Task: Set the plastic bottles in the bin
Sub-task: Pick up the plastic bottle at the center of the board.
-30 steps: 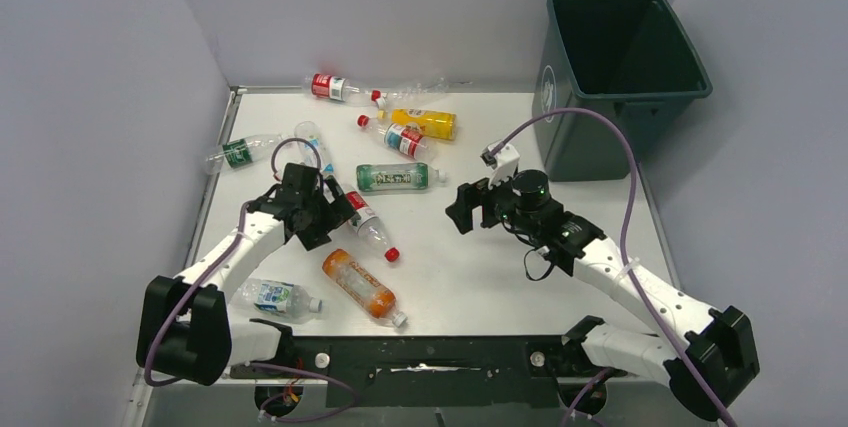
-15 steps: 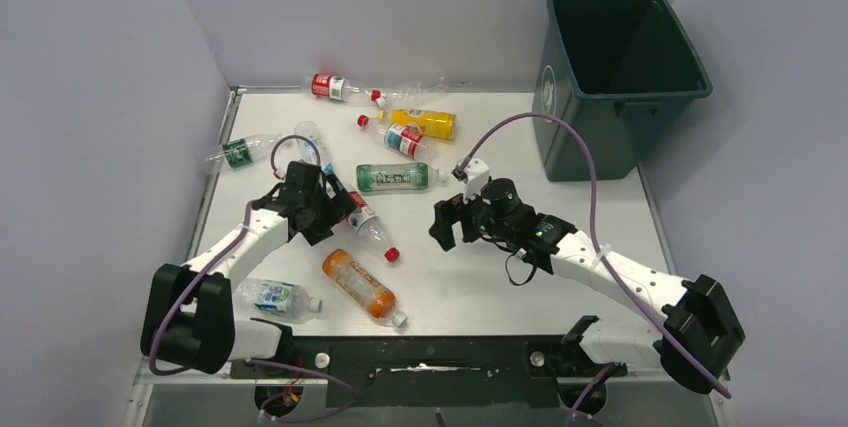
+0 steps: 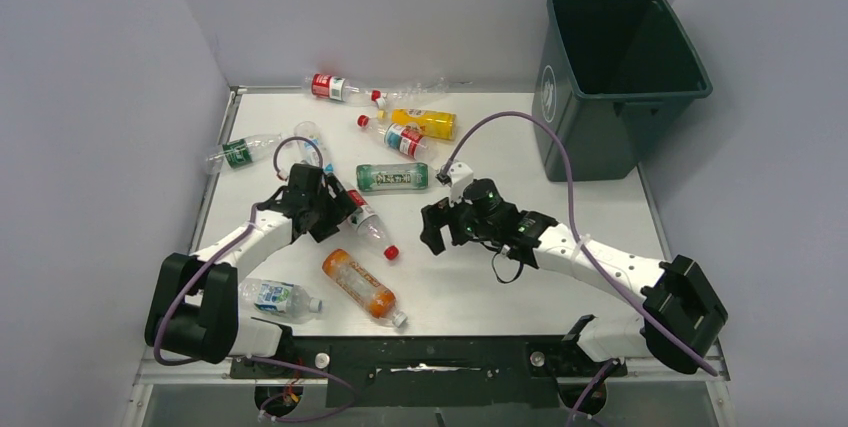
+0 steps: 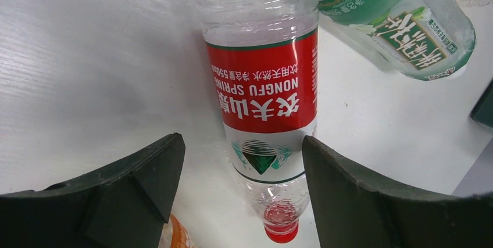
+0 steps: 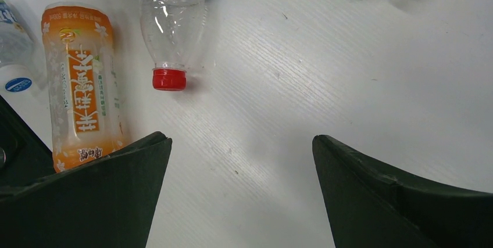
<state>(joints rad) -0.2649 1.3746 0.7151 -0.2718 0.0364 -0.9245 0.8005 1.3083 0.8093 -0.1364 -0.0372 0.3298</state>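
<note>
Left wrist — clear bottle (image 4: 264, 85), red-labelled, red-capped, lying flat

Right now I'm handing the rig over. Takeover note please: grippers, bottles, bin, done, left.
Left gripper: open, jaws astride the red-label bottle lying on the table; no grip yet.
Right gripper: open, empty, over bare table beside the same bottle.
Also lying on the table: orange bottle, green-label bottle, about seven others.
Bin: upright at the far right corner, no bottle visible inside.
Done: nothing binned that I can see.
Left: every bottle, probably the red-label one first.
</note>
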